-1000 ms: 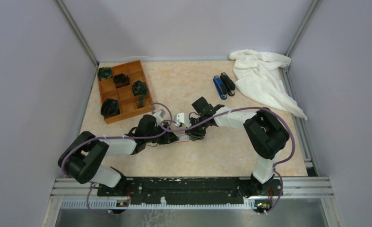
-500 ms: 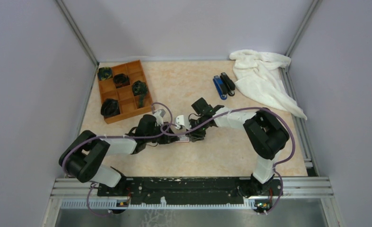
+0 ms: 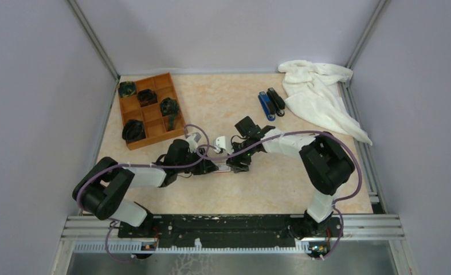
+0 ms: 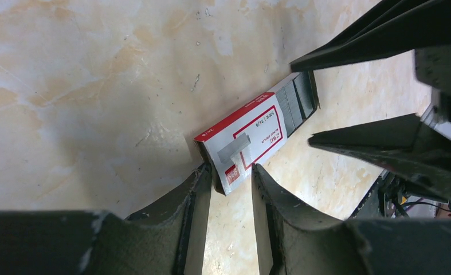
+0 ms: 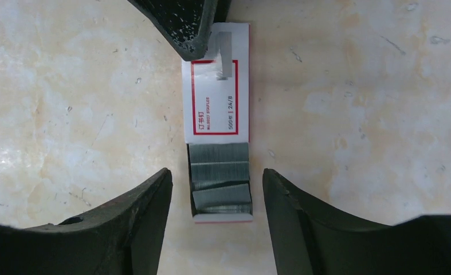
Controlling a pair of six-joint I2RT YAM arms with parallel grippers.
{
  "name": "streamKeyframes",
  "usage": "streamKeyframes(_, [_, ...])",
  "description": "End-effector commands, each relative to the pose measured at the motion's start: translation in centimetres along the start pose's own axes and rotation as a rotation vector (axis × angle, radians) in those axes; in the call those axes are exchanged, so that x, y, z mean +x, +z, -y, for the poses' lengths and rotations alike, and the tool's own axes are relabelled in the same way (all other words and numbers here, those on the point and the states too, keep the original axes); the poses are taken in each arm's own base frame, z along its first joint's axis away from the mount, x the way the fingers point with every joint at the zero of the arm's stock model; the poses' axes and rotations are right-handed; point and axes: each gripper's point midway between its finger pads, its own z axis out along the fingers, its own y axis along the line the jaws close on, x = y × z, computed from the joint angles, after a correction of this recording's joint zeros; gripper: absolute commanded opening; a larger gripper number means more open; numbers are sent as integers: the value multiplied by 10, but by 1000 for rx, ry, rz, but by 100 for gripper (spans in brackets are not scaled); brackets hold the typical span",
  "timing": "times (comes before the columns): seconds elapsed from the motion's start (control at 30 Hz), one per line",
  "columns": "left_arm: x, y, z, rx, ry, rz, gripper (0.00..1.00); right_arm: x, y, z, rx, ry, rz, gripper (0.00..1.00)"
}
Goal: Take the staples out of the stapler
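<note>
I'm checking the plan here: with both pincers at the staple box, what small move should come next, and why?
Probably close the right pincer gently on the slid-out tray: its fingers straddle the staples with gaps either side, and the left pincer flanks the other end of the box.

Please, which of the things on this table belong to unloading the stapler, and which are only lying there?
For the job: black stapler; staples in the open card box, flanked by the left end effector and right end effector.
Lying about: blue stapler; white cloth; wooden tray holding dark items.
</note>
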Motion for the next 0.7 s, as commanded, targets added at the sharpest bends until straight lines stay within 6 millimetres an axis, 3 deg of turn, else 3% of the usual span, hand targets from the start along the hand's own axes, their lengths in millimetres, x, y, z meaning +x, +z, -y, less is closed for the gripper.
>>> streamKeyframes(0.0, [56, -11, -42, -152, -49, -170, 41, -36, -47, 12, 63, -14, 123, 60])
streamKeyframes(0.23, [53, -13, -40, -146, -45, -159, 41, -48, -77, 5, 69, 109, 231, 57])
streamKeyframes(0.43, [53, -14, -38, -131, -42, -159, 41, -40, -99, 30, 130, 663, 408, 47])
streamKeyframes(0.57, [53, -13, -37, -127, -42, -157, 41, -14, -88, 23, 70, 845, 384, 36])
streamKeyframes(0.67, [53, -13, -36, -121, -42, -159, 41, 2, -72, 16, 46, 903, 357, 34])
